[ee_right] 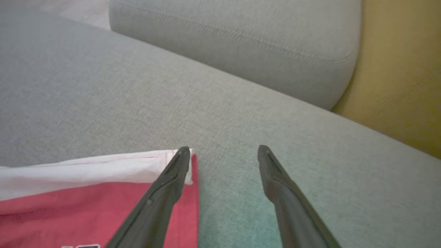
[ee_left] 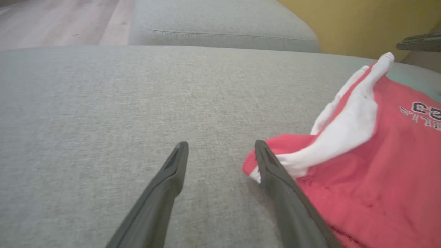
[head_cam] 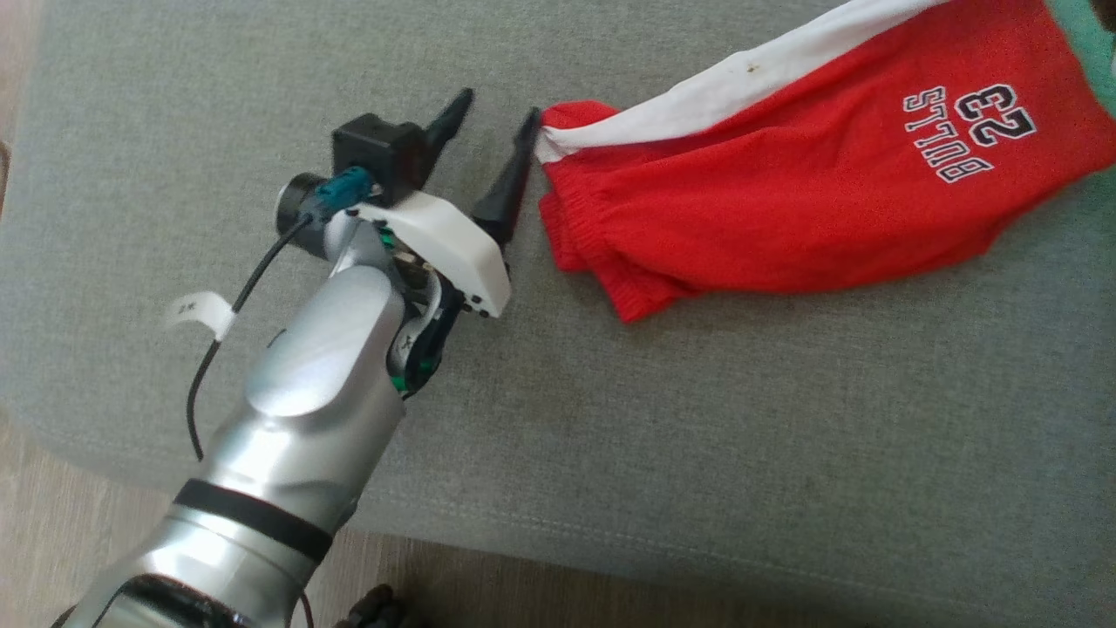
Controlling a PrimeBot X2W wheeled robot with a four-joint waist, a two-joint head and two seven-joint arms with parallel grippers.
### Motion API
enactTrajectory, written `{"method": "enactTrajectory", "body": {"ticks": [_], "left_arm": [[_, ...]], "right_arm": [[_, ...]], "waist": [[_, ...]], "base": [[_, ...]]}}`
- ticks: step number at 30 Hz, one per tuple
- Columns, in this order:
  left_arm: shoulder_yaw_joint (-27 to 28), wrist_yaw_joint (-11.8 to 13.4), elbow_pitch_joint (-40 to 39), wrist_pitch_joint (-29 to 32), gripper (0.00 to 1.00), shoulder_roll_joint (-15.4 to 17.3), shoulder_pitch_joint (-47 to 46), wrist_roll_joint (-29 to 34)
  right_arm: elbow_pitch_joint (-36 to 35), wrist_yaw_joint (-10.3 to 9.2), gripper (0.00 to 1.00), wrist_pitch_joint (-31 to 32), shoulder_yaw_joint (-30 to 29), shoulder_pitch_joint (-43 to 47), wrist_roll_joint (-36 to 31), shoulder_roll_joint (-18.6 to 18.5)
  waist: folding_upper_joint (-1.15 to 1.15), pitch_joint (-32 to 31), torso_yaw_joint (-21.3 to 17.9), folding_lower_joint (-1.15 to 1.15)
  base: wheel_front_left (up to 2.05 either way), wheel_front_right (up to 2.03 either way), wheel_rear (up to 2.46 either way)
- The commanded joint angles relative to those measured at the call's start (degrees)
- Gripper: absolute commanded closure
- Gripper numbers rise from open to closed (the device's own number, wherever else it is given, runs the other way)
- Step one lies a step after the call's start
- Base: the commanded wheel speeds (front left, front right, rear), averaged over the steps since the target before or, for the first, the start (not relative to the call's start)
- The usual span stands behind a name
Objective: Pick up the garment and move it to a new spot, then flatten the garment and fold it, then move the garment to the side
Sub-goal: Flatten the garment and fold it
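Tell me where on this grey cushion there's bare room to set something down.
Bare: the cushion left of the left gripper, and the wide stretch between the red shorts and the cushion's near edge. Crowded: far right, where the shorts lie, the right gripper at their corner.

Grey fabric cushion [head_cam: 663,453] here, wood floor [head_cam: 61,541] at 7 o'clock in the head view. Right wrist view has a second grey cushion [ee_right: 241,44] at 12, yellow wall [ee_right: 399,79] around 3.

I see my right gripper [ee_right: 224,151] with its dark fingers spread apart. One fingertip overlaps the corner of the red and white garment [ee_right: 86,196]; the other sits just beside the garment, over grey cushion [ee_right: 275,113].
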Motion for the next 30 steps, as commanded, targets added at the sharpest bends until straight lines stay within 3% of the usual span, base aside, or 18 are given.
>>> {"method": "enactTrajectory", "body": {"ticks": [1,11,21,30], "left_arm": [[2.5,0.9,-0.5,-0.9,0.0,1.4,-1.9,-0.5],[7.5,2.9,-0.5,-2.4,0.0,1.5,0.7,-2.3],[18.9,4.1,-15.8,-2.5,0.0,1.0,17.0,1.2],[23.0,2.6,-19.8,-2.5,0.0,-1.0,28.7,2.0]], "right_arm": [[-0.3,-0.05,0.0,-3.7,-1.2,-0.3,-1.1,0.1],[3.1,-0.05,0.0,-21.5,-4.7,5.9,-2.7,4.6],[0.2,-0.05,0.0,-36.5,-9.9,20.5,-3.6,10.4],[-3.2,-0.05,0.0,-40.6,-19.7,34.2,-17.5,13.6]], "waist": [[0.0,-0.5,-0.5,0.0],[0.0,-5.8,-3.4,0.0],[0.0,-16.4,-7.9,0.0],[0.0,-22.3,-10.1,0.0]], "base": [[0.0,0.0,0.0],[0.0,0.0,0.0],[0.0,0.0,0.0],[0.0,0.0,0.0]]}}
